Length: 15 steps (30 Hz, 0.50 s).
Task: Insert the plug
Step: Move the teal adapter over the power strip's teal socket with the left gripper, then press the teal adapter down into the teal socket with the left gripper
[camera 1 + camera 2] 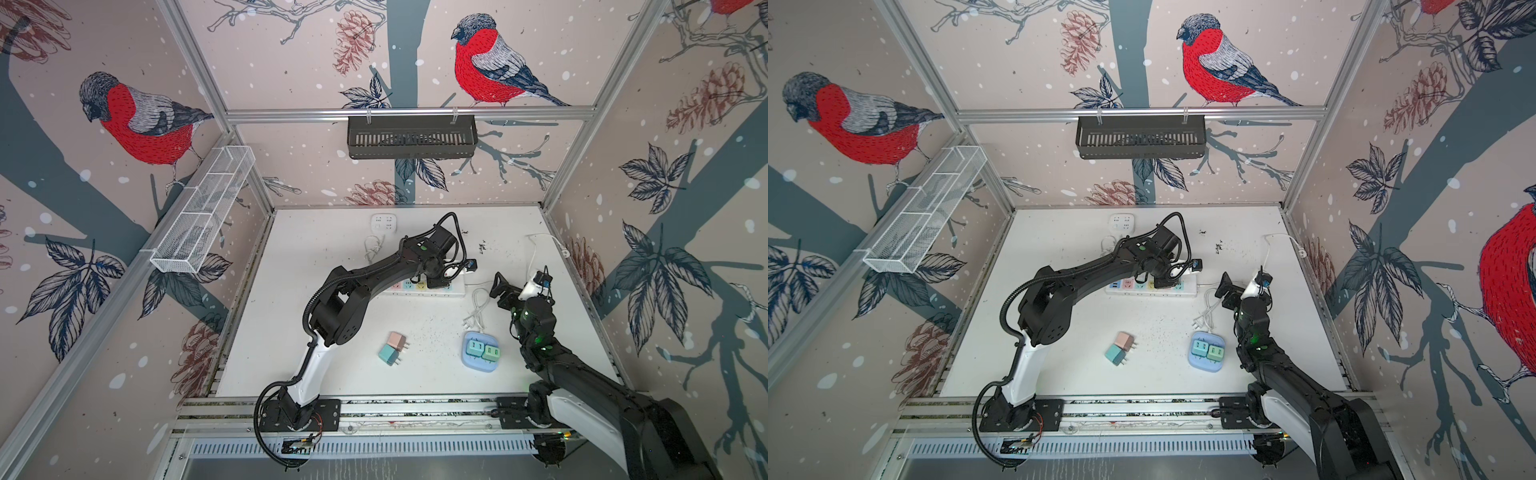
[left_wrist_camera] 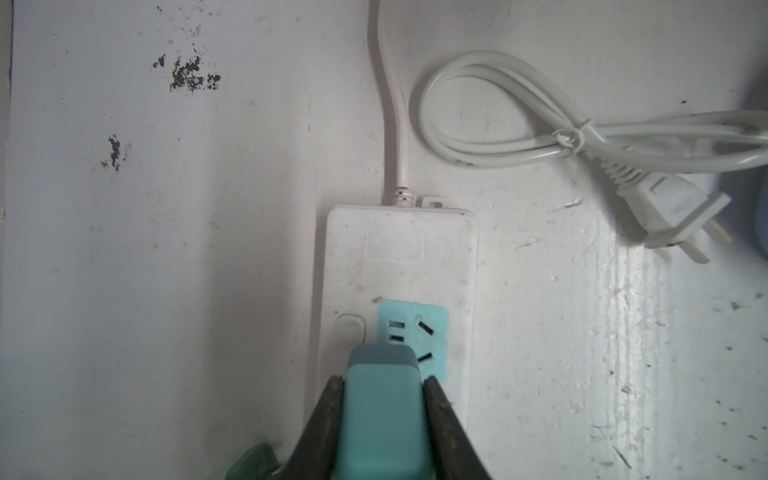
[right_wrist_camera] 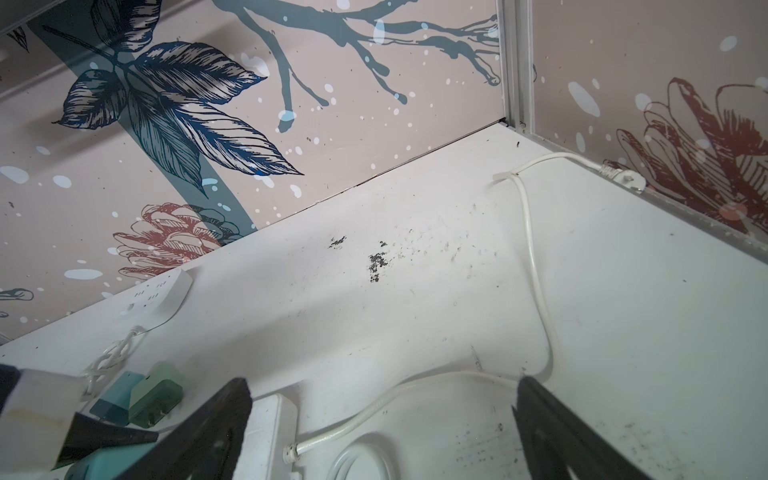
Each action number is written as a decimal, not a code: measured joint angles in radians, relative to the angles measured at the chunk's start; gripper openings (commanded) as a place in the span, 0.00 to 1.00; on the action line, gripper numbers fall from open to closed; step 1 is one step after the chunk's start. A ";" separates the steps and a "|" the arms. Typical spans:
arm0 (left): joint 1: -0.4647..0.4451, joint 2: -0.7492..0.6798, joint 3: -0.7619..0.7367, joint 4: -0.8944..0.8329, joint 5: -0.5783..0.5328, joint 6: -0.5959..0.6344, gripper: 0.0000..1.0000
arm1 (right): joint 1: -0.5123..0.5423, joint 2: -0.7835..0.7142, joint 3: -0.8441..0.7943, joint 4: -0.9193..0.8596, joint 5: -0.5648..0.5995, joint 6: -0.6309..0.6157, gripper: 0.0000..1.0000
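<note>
Clenching a teal rounded plastic plug (image 2: 382, 424), the left pincer (image 2: 384, 382) poises it over the white plastic power strip (image 2: 399, 257), at its pale-blue socket face (image 2: 432, 324). Prongs hidden: a tilt may jam them or shove the strip, which the released right pincer (image 3: 384, 386), near it, leaves unbraced.

In the left wrist view the teal plug (image 2: 382, 415) hides its own prongs, so their seating in the power strip (image 2: 399, 257) cannot be told. In both top views the left arm (image 1: 374, 270) (image 1: 1084, 270) covers the teal plug.
</note>
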 measured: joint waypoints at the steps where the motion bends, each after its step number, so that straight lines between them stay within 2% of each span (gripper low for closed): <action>1: -0.002 0.009 0.022 -0.011 -0.003 0.003 0.00 | 0.000 0.002 0.002 0.000 -0.003 0.000 1.00; 15: -0.048 0.154 0.280 -0.167 -0.119 0.008 0.00 | -0.002 -0.033 -0.019 0.001 -0.013 -0.001 1.00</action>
